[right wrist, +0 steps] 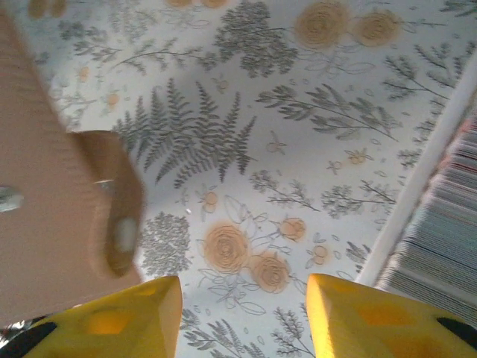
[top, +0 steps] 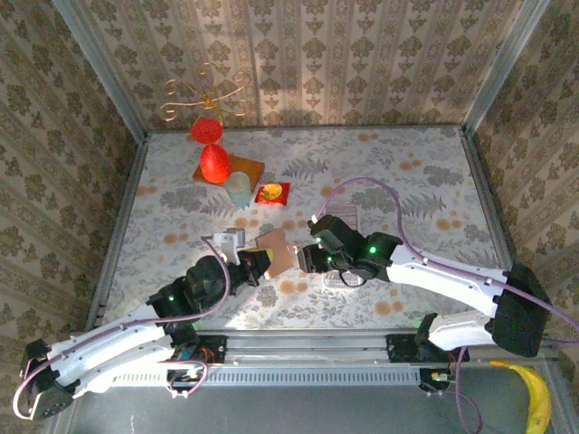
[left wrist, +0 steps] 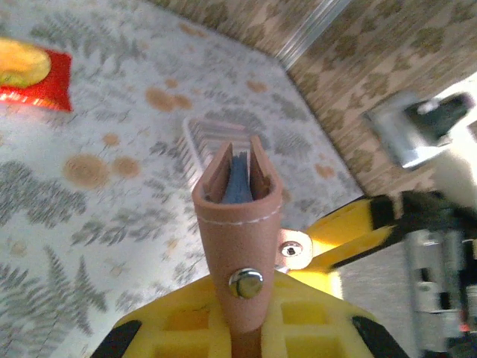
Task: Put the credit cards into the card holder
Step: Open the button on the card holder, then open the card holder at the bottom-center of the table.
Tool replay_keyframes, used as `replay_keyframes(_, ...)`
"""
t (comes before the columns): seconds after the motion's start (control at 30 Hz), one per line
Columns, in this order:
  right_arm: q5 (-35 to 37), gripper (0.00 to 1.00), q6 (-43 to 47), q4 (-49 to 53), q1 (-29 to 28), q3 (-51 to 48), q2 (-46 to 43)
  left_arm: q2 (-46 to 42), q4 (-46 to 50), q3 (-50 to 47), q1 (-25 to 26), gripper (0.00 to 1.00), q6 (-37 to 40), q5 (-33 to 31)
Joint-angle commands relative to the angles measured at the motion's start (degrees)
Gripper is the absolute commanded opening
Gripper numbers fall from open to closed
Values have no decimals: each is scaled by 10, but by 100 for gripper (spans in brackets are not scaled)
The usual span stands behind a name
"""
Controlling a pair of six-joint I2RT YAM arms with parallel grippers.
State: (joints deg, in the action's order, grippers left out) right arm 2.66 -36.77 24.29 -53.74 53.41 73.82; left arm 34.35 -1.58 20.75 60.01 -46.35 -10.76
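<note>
**Loading cards into a floppy little holder: grip notes**

I'm working over the floral table (top: 407, 181), and the clear ribbed tray (right wrist: 447, 246) is lying just to the right of my right gripper (right wrist: 242, 298).

The holder (left wrist: 237, 231) looks to be up off the table. My left gripper (top: 246, 264) is pinching it tight at the snap end, so the open mouth is pointing away from me, toward the tray. My right gripper is hanging just beside the holder with its fingers roughly half apart. Nothing is between them, just tablecloth showing through the gap.

From the left wrist view, one bluish card (left wrist: 237, 177) is sitting edge-on between the two leather flaps. It seems tucked down in rather than poking out. I can't tell whether more are stacked behind it.

Here's how I'm reading the handling, all guesswork from the look of it:

- **Holder:** I'm expecting it to be light and soft. The flaps are bowing apart on their own, so squeezing mid-body would probably close the mouth. I'm thinking low down by the snap (left wrist: 245, 283) is the right spot to be holding, since the stitched fold looks firmest there.
- **Card:** I'm assuming it's thin, stiff and slick. I'd take it by the short end, pads flat on both faces, leaving most of its length free to slide in.
- **What could go wrong:** I'm worrying about a corner catching on a flap edge and folding the leather inward.
</note>
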Motion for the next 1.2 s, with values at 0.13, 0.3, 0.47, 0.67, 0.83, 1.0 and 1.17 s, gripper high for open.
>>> replay_keyframes(0.13, -95, 52, -3, -111, -3, -47, -16, 6, 51, -3, 0, 0, -60, 32)
replay_keyframes(0.3, -94, 51, -16, -115, -8, -58, 12, -10, 22, -27, 1, 0, -78, 51)
replay_keyframes(0.47, -81, 44, -23, -128, -8, -64, 21, -11, 10, -36, 1, 0, -88, 62)
replay_keyframes(0.67, -82, 38, -17, -132, -8, -57, 35, -13, -3, -46, 2, 0, -99, 73)
replay_keyframes(0.83, -92, 32, -19, -136, -8, -61, 53, -18, -13, -54, 1, 0, -105, 75)
replay_keyframes(1.0, -95, 10, -26, -144, -9, -73, 45, -9, -11, -58, 1, 0, -111, 72)
replay_keyframes(1.17, -93, 0, -40, -144, -17, -92, 40, 36, -24, -60, 2, 0, -128, 83)
